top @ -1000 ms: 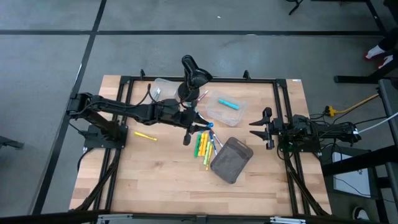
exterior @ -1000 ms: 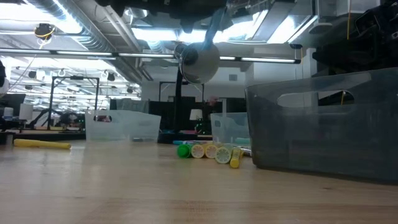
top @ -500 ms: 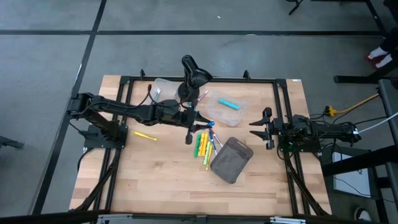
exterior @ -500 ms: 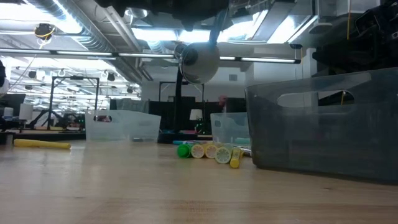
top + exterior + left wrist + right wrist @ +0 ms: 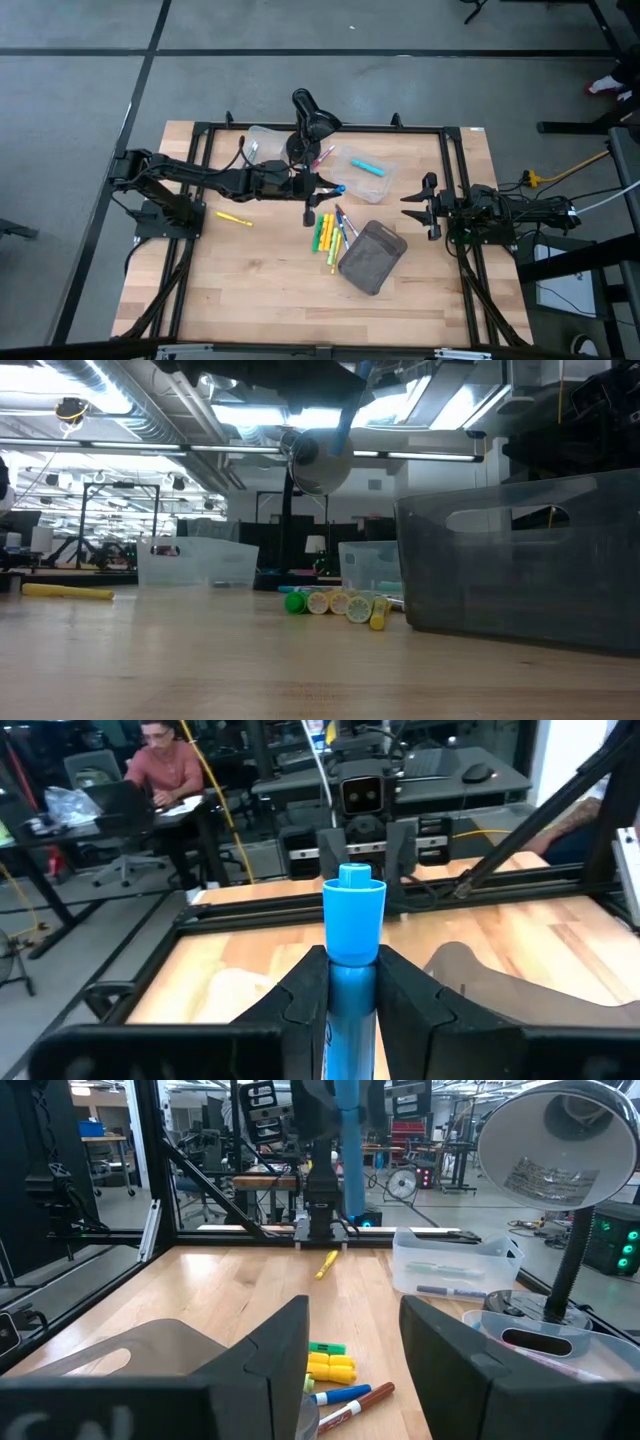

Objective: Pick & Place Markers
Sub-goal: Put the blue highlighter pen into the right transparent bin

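Overhead, the left end effector (image 5: 350, 990) pinches a blue marker (image 5: 352, 935) above the wooden table (image 5: 250, 280) in a workshop; the right end effector (image 5: 350, 1360) stands spread

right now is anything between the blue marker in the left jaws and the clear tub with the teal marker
Nothing on the table blocks it. The left gripper holds the blue marker raised, and the clear tub sits just beyond it. The desk lamp stands close alongside, and the other markers lie off to the side.
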`<move>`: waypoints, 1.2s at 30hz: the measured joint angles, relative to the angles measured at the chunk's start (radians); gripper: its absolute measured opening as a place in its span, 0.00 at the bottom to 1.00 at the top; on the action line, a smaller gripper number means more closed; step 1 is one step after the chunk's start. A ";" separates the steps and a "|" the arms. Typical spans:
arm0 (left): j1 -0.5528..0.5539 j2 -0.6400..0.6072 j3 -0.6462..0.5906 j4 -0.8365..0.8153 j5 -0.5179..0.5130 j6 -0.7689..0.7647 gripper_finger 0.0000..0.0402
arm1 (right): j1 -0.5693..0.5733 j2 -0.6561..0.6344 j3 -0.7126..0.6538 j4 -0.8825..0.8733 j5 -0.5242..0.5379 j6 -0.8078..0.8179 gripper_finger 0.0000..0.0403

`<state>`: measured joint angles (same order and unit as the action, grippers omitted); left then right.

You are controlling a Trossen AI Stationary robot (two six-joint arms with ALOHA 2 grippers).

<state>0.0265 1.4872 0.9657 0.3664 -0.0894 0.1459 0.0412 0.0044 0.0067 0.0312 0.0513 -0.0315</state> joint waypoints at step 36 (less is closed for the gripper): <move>-0.053 0.066 0.102 -0.064 -0.207 -0.005 0.14 | 0.000 0.000 0.000 0.000 0.000 0.000 0.39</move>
<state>-0.0265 1.5527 1.0678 0.3027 -0.2969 0.1410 0.0410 0.0044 0.0068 0.0315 0.0514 -0.0311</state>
